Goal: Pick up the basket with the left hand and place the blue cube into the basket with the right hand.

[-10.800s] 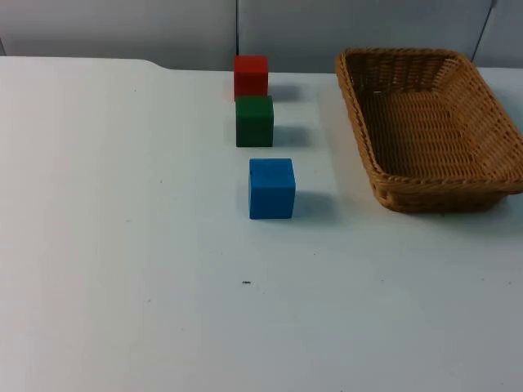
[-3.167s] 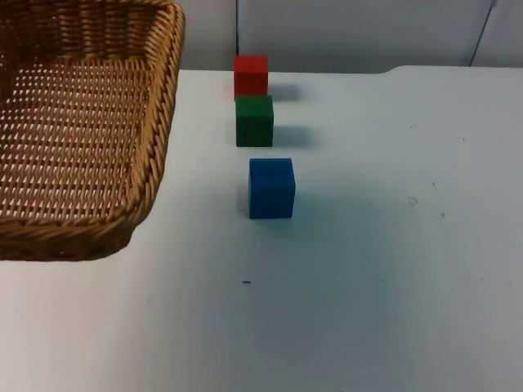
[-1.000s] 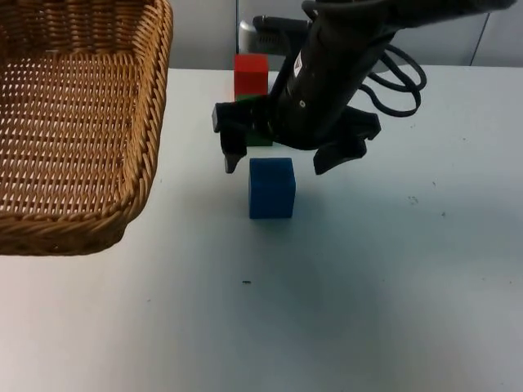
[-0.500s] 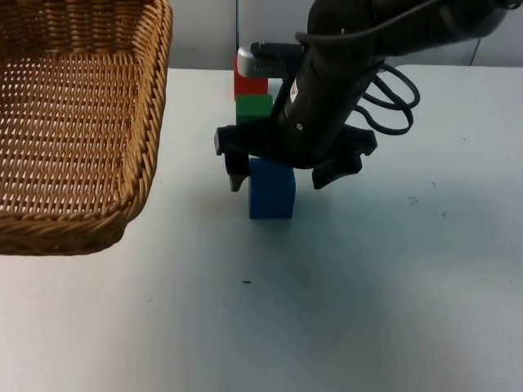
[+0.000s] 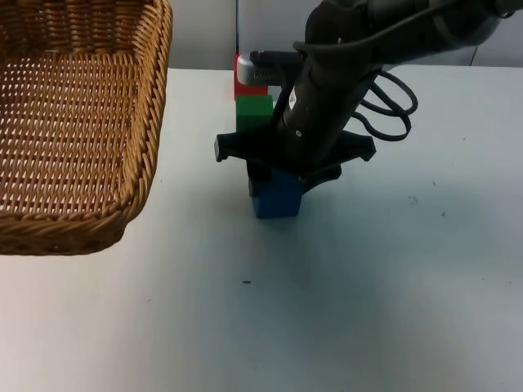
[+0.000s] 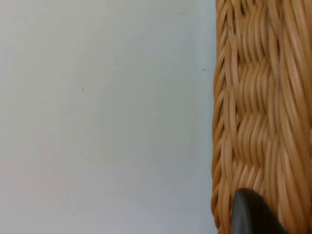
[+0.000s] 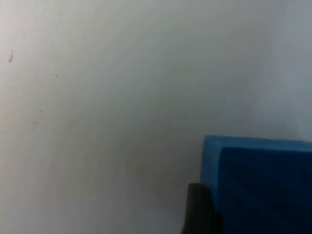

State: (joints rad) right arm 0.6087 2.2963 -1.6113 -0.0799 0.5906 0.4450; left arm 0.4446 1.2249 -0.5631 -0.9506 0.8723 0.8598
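The wicker basket (image 5: 159,106) hangs raised at the table's left side, its open top facing up. The left gripper's fingertip (image 6: 251,214) presses on the basket's woven rim (image 6: 258,97), so that gripper is shut on the basket. The blue cube (image 5: 278,202) stands on the table near the middle, turned a little askew. My right gripper (image 5: 283,178) has come down over it from above, a finger on each side, shut on the cube. In the right wrist view a black fingertip (image 7: 200,209) lies against the blue cube (image 7: 263,185).
A green cube (image 5: 254,109) and a red cube (image 5: 243,77) stand in a row just behind the blue one, partly covered by the right arm. White table top (image 5: 368,286) stretches in front and to the right. The grey wall closes the far edge.
The right gripper has dropped onto the blue cube and its fingers have closed in from wide apart. The cube has turned slightly. The basket has moved from the table's right side to its left.
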